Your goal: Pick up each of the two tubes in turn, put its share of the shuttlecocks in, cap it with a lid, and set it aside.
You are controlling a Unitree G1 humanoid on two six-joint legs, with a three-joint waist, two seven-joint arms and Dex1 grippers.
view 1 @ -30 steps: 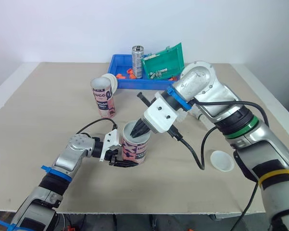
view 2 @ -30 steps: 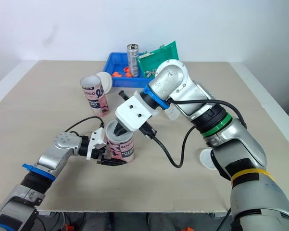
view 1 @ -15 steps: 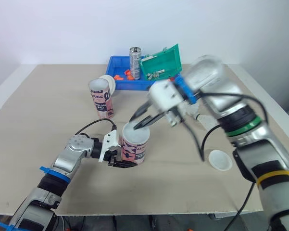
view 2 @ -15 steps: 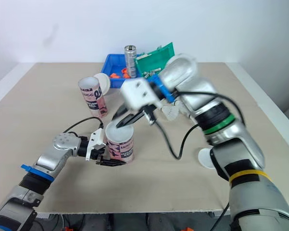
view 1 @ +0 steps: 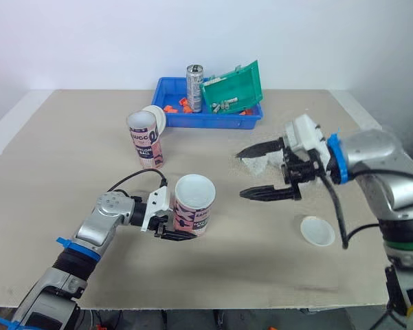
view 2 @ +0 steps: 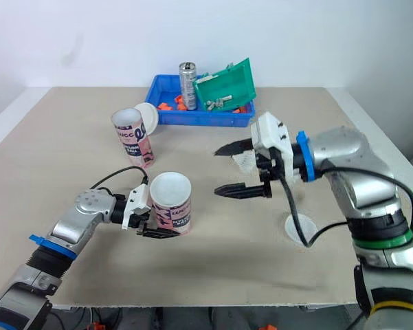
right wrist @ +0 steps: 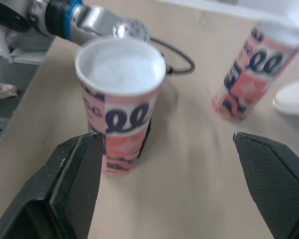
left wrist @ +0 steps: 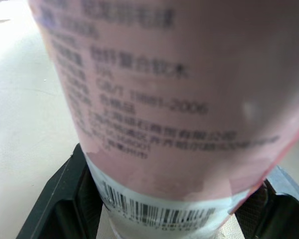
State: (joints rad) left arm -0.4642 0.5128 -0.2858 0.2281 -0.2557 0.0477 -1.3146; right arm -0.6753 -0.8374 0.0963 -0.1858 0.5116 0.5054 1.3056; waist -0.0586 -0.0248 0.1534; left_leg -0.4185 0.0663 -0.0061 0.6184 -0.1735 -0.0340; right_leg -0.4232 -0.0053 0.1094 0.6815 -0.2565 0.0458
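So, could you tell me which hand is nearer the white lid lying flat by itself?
Right. The right hand hangs open just beyond the lid, its fingers pointing left. The left hand grips the tube, farther off to the lid's left.

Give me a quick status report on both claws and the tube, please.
Left claw shut on near tube, upright. Right claw open, empty, apart from tube. Lid loose, right of right claw; nothing blocking.

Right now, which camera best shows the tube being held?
The right wrist view: the held tube stands whole, open mouth and side plain. The eye views show it from above, the left gripper shut on its base. The left wrist view gives its label, close up.
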